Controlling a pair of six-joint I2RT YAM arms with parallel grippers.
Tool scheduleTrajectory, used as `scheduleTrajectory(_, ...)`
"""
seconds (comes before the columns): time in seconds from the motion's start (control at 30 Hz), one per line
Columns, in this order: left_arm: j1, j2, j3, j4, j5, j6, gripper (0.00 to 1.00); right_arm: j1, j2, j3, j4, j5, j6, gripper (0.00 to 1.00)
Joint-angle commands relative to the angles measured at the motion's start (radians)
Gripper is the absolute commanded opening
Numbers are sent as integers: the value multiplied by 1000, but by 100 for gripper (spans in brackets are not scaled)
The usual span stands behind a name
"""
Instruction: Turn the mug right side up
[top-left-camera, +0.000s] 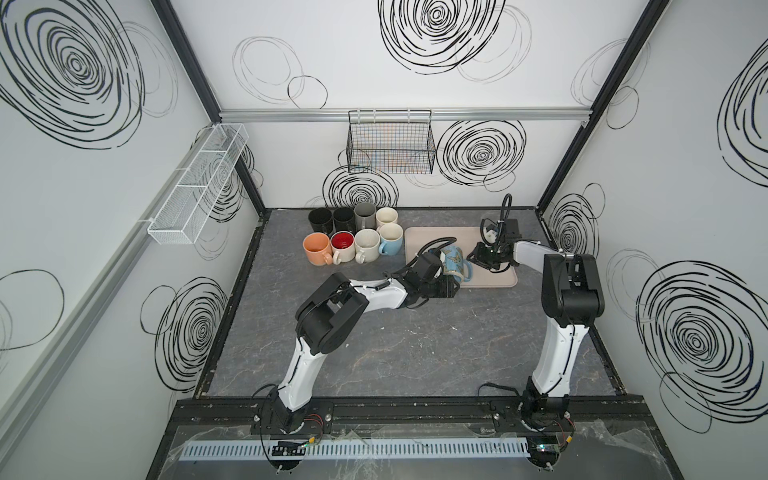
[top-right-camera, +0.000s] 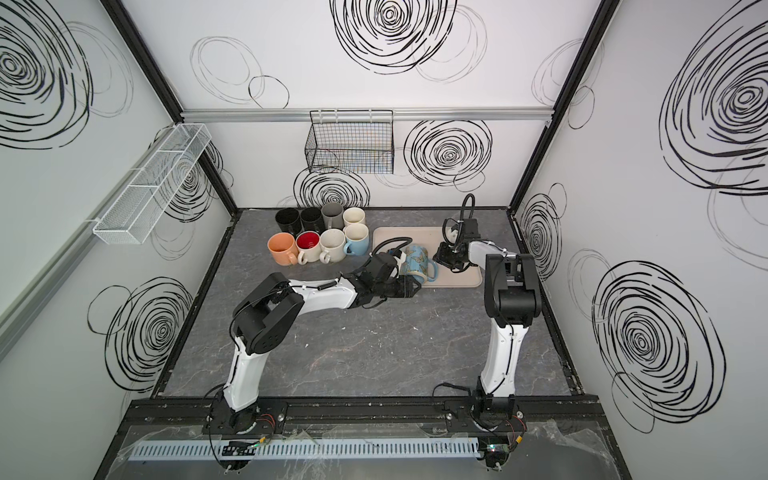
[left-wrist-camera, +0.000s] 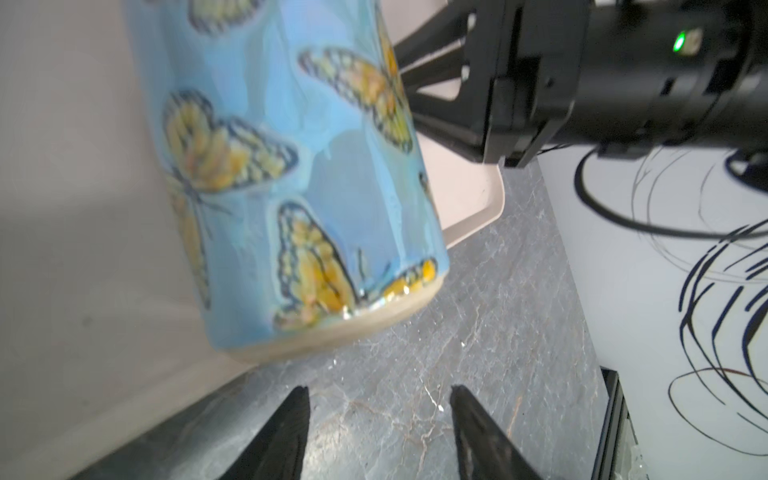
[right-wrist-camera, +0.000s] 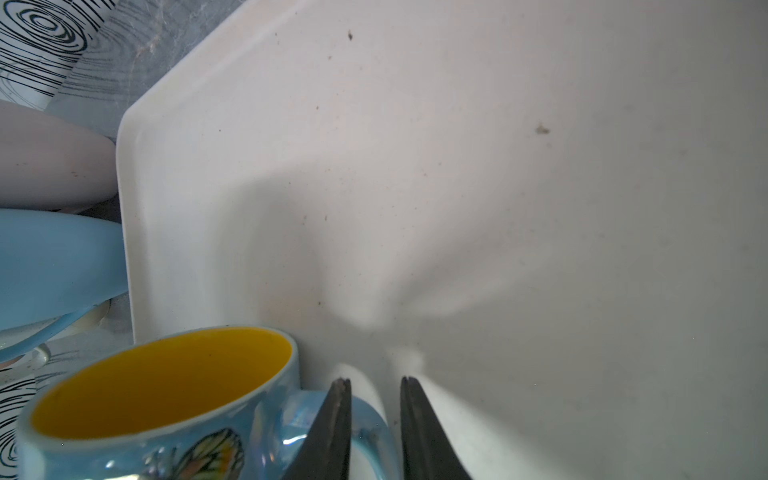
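Butterfly mug (top-left-camera: 454, 262) set on the pale tray (top-left-camera: 428, 237), its handle (right-wrist-camera: 299, 409) caught between the nearly closed right gripper (right-wrist-camera: 376, 384), firm hold cannot be told, left gripper (left-wrist-camera: 378, 399) spread apart, nothing held, mug's bottom just past its tips.

A glossy blue mug (top-left-camera: 454, 262), patterned with yellow-orange butterflies and yellow inside, is seen tipped on its side at the near left of the beige tray (top-left-camera: 457, 232). Its unglazed base is turned toward the front edge and its handle points right.
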Motion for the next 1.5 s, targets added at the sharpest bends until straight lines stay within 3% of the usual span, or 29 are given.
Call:
scheduleTrajectory(0.0, 43, 10, 33, 38, 10, -5, 58, 12, -16, -51, -15, -29, -20, 24)
scheduleTrajectory(0.53, 158, 6, 25, 61, 7, -6, 58, 113, -131, -185, -14, 22, -27, 21)
scheduleTrajectory(0.8, 189, -94, -56, 81, 7, 7, 58, 210, -307, -211, -68, 286, -56, 23)
scheduleTrajectory(0.97, 205, -178, -134, 109, 2, 3, 59, 336, -384, -212, -85, 435, -60, 24)
scheduleTrajectory(1.17, 221, -265, -240, 143, -6, -11, 59, 452, -351, -201, -40, 427, -9, 29)
scheduleTrajectory(1.47, 253, -359, -366, 166, -2, -16, 59, 500, -249, -156, -21, 433, 0, 35)
